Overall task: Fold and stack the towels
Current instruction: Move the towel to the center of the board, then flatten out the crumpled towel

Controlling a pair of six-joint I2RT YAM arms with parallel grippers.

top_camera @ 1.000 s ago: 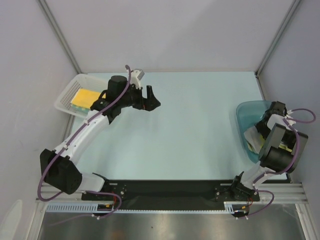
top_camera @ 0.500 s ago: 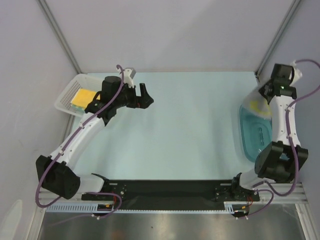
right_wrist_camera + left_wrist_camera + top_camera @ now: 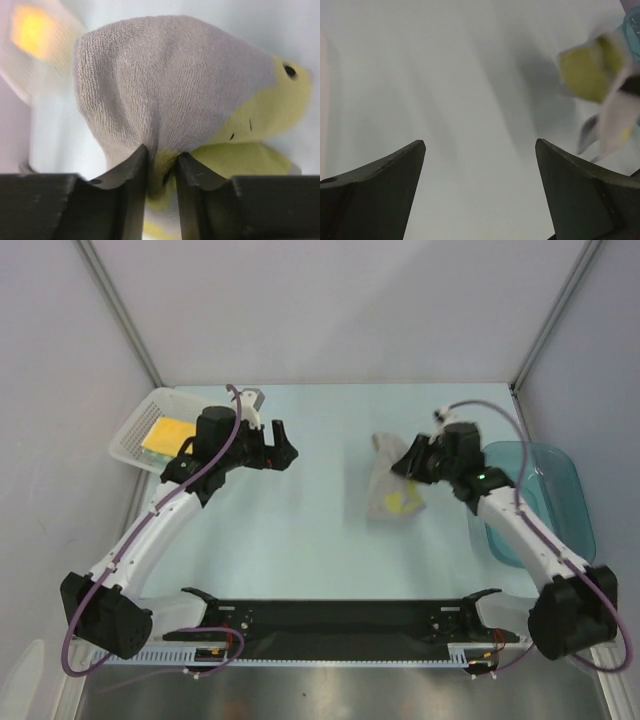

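A pale towel with a yellow chick face (image 3: 388, 495) hangs above the table right of centre. My right gripper (image 3: 403, 466) is shut on a bunched fold of it. In the right wrist view the towel (image 3: 175, 75) bulges out past the gripper (image 3: 161, 155), its dark fingers (image 3: 134, 170) pinching yellow and grey cloth. A yellow towel (image 3: 166, 436) lies in the white mesh basket (image 3: 131, 430) at the far left. My left gripper (image 3: 276, 446) hovers open beside the basket, and in the left wrist view it (image 3: 480, 144) holds nothing, with the chick towel (image 3: 592, 72) blurred ahead.
A blue translucent tub (image 3: 548, 502) stands at the right edge, behind my right arm. The white basket sits in the far left corner against the wall. Pale table surface lies between the two grippers.
My right arm lifted out of the blue tub and swung left to the table's middle, carrying the chick towel. My left gripper drifted slightly back and left, staying open.
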